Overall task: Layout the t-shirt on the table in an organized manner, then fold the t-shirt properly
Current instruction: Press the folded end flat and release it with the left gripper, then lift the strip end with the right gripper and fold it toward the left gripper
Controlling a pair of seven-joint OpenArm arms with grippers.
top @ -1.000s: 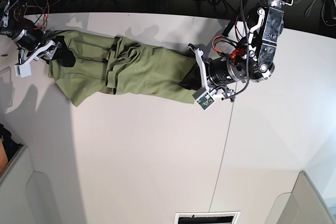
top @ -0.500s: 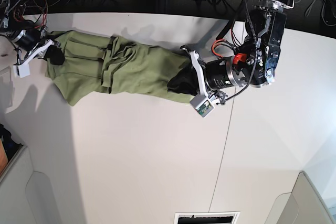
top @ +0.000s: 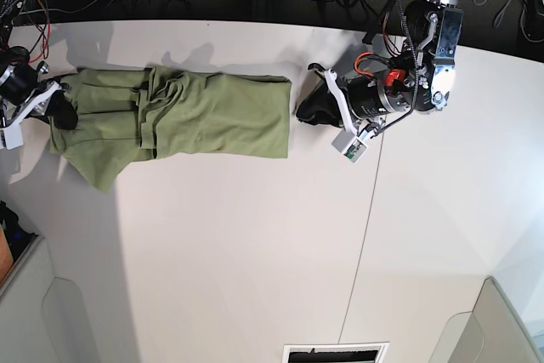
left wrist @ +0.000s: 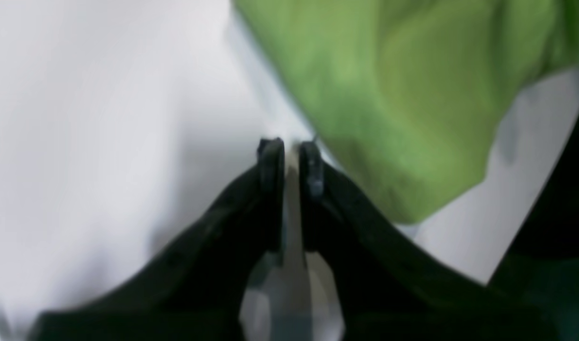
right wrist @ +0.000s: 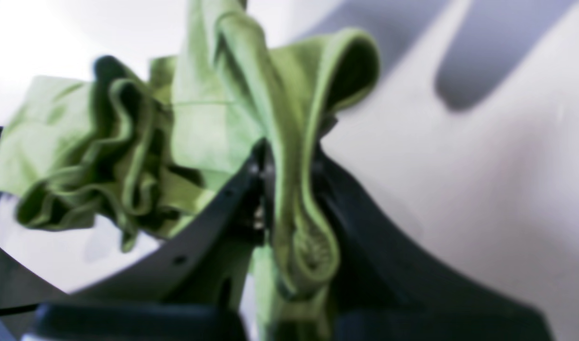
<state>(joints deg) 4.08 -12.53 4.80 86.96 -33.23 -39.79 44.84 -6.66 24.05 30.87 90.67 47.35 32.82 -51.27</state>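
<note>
Olive t-shirt (top: 187,116) lies bunched on table (top: 255,252), long axis left-right in base view. Right gripper (right wrist: 289,166) clamps its end fold. Left gripper (left wrist: 290,158) nearly closed, empty, just beside the other edge.

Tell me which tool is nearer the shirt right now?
Right. The right tool is clamped on the shirt at its end; the left tool sits shut just off the opposite edge.
</note>
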